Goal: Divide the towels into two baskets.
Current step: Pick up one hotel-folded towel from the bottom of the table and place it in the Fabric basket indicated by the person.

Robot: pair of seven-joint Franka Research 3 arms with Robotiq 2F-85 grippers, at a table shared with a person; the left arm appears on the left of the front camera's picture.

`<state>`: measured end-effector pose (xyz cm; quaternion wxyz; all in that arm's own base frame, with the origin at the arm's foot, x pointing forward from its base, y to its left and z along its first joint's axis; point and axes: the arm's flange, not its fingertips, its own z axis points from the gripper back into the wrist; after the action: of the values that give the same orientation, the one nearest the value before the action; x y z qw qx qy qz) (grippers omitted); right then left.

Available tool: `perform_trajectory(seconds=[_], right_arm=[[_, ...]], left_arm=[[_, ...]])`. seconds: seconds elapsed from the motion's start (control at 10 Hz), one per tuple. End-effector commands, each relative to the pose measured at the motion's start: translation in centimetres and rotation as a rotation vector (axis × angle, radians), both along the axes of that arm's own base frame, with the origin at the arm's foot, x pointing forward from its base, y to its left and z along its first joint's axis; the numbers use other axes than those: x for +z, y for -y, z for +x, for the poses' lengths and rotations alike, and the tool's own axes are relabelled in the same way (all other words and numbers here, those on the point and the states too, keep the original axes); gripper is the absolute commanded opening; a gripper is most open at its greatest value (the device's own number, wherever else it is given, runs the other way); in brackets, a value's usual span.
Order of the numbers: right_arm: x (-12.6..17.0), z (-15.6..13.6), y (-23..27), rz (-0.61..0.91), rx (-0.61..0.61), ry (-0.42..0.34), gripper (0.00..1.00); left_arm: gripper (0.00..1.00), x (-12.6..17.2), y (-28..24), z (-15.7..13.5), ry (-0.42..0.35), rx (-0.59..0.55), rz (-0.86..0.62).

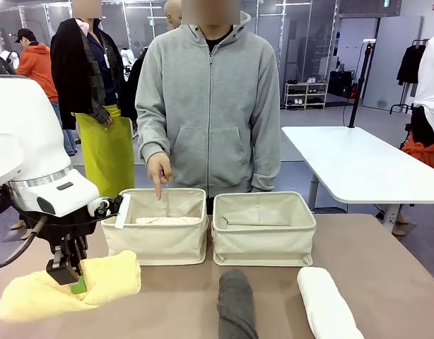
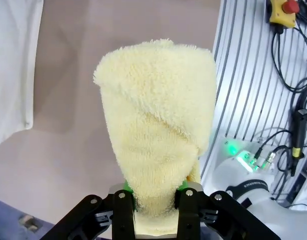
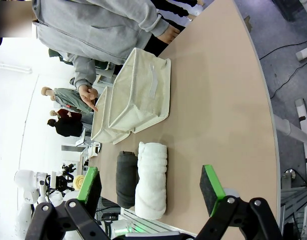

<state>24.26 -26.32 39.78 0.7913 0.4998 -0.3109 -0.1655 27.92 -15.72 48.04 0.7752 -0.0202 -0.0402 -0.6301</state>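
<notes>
Over brown tabletop (image 1: 386, 247), left end effector (image 1: 77, 282) tight on yellow towel (image 1: 33, 293), right end effector (image 3: 149, 172) wide apart; white table (image 1: 358, 162) behind.

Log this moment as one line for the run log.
left jaws: shut on yellow towel | right jaws: open, empty | person's hand: pointing at left basket | grey towel, white towel: on table

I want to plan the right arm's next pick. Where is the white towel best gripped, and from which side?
Probably at its middle, from straight above, closing across the narrow width. The white towel lies flat on the table as a long roll, so a mid grip should keep it balanced; the dark grey towel lies beside it, apart.
</notes>
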Motion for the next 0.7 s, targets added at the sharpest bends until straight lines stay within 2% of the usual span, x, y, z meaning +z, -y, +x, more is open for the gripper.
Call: perform_trajectory(seconds=[0.0, 0.4, 0.5, 0.6], right_arm=[[0.3, -0.1, -0.1, 0.002, 0.001, 0.018, 1.00], [0.3, -0.1, -0.1, 0.002, 0.001, 0.018, 1.00], [0.3, -0.1, -0.1, 0.002, 0.001, 0.018, 1.00], [0.3, -0.1, -0.1, 0.002, 0.001, 0.018, 1.00]], left_arm=[[0.33, 1.0, 1.2, 1.5, 0.080, -0.017, 0.016], [0.33, 4.4, 2.9, 10.2, 0.172, -0.137, 0.038], [0.33, 4.6, 3.6, 12.3, 0.225, -0.179, 0.073], [0.33, 5.0, 4.2, 14.7, 0.243, -0.164, 0.083]])
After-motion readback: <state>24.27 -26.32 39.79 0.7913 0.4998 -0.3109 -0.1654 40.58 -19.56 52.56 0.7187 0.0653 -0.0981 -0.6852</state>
